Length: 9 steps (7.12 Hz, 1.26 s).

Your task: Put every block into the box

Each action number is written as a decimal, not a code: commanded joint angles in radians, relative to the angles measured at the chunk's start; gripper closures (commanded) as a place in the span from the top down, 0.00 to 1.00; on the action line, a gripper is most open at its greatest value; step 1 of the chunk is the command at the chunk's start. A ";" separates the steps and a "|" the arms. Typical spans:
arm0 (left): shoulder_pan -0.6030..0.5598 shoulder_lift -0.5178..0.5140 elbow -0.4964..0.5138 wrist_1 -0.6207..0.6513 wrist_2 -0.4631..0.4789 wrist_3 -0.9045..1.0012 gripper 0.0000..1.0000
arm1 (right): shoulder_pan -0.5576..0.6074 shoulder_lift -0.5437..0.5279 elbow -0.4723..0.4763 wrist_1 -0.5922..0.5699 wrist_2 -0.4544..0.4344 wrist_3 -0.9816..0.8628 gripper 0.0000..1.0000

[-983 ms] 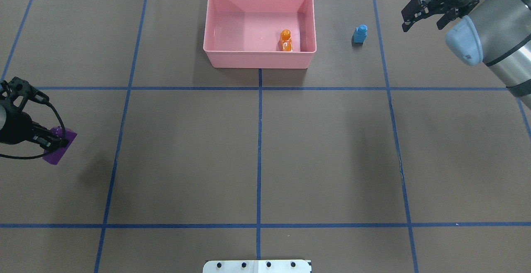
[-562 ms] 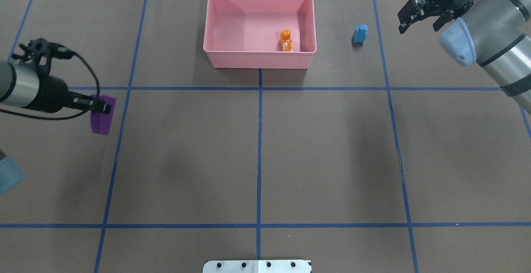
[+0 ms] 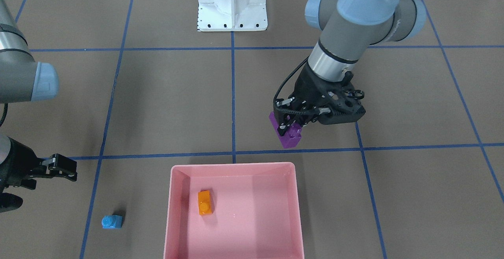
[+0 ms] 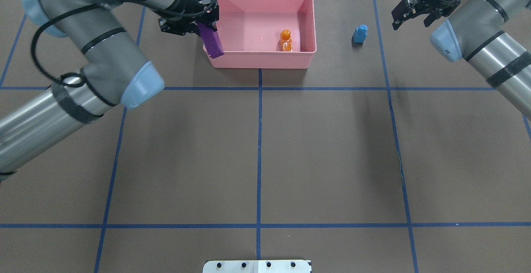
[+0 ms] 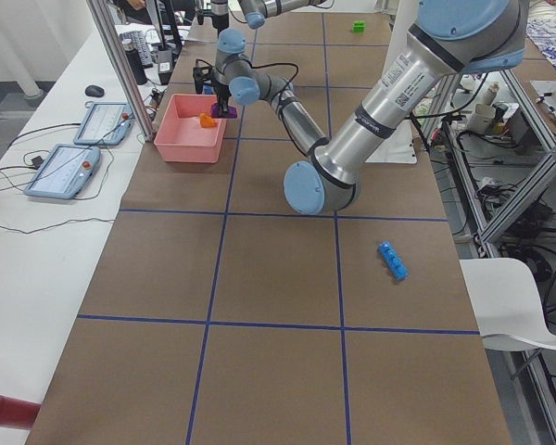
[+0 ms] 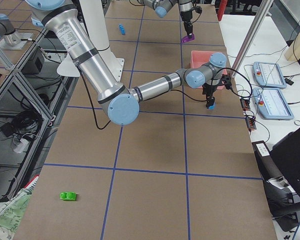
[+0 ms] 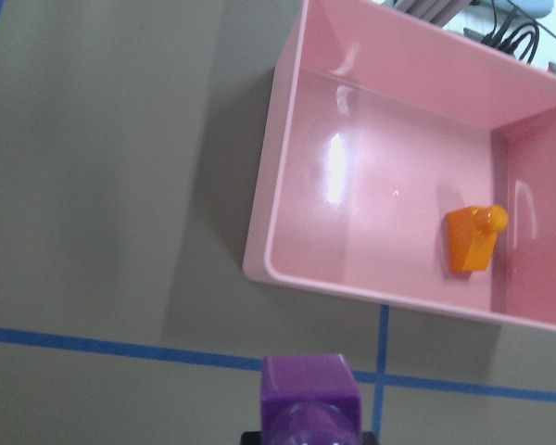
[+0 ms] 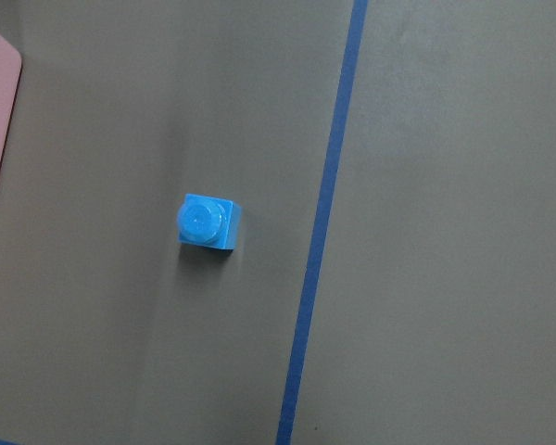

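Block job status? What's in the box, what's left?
Done: the orange block lies in the pink box. In hand: the left gripper holds the purple block near the box, not yet over it. Left: the small blue block on the table by the open right gripper, plus the long blue block and green block farther off.

The blue-taped table [image 4: 332, 140] held a pink box [image 4: 259, 60], small blue block [image 4: 360, 34], long blue block [image 5: 392, 260] and green block [image 6: 68, 196].
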 commanded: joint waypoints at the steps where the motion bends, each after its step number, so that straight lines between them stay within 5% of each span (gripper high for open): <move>1: 0.001 -0.212 0.314 -0.027 0.090 -0.057 0.00 | -0.002 0.028 -0.040 0.003 -0.025 0.001 0.99; 4: 0.030 -0.280 0.593 -0.224 0.230 -0.101 0.00 | -0.014 0.054 -0.077 0.003 -0.034 0.001 0.99; 5: 0.043 -0.283 0.603 -0.226 0.232 -0.089 0.68 | -0.023 0.054 -0.080 0.023 -0.039 0.001 0.99; 6: 0.055 -0.286 0.597 -0.226 0.230 -0.044 1.00 | -0.031 0.054 -0.094 0.046 -0.039 0.009 0.99; 8: 0.049 -0.275 0.553 -0.222 0.200 -0.032 1.00 | -0.044 0.107 -0.163 0.048 -0.074 0.038 0.99; 9: 0.038 -0.248 0.515 -0.211 0.112 0.037 1.00 | -0.061 0.162 -0.209 0.048 -0.109 0.105 0.99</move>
